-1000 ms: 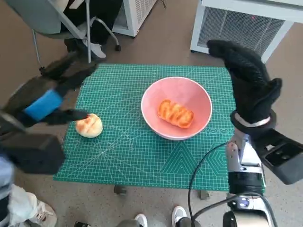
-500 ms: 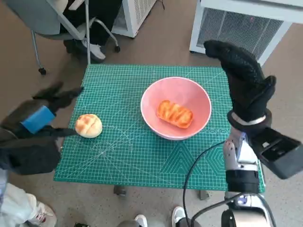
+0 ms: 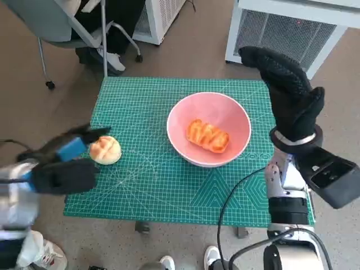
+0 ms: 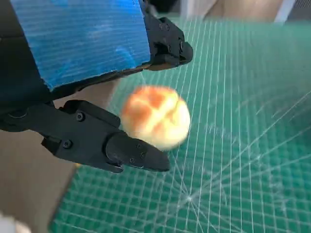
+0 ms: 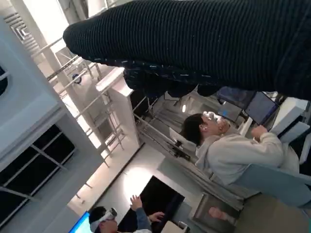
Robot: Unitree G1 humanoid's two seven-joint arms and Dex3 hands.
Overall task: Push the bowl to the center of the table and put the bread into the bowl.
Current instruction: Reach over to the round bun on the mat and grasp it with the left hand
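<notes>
From the head view, a pink round bowl (image 3: 209, 128) sits near the middle of the green cutting mat with white grid lines (image 3: 152, 180) that covers the small table. A long orange glazed bread (image 3: 207, 135) lies inside the bowl. A small round golden bun (image 3: 105, 149) lies on the mat near its left edge, well apart from the bowl. The left hand (image 3: 70, 151), black with blue tape on its back, is just beside the bun at the table's left edge. It looks blurry here. The right hand (image 3: 287, 93), in a black knitted glove, is lifted up at the right side of the table, next to the bowl. Its fingers are stretched out and it holds nothing. A white cabinet with a mesh front (image 3: 287, 31) stands on the floor behind the table.

From the left wrist view, the left hand (image 4: 92, 87) has its black fingers (image 4: 131, 153) apart, one on each side of the bun (image 4: 155, 116). I cannot tell if they touch it.

From the right wrist view, the glove (image 5: 194, 43) is a dark band. A person in a pale top (image 5: 233, 150) sits beyond it.
</notes>
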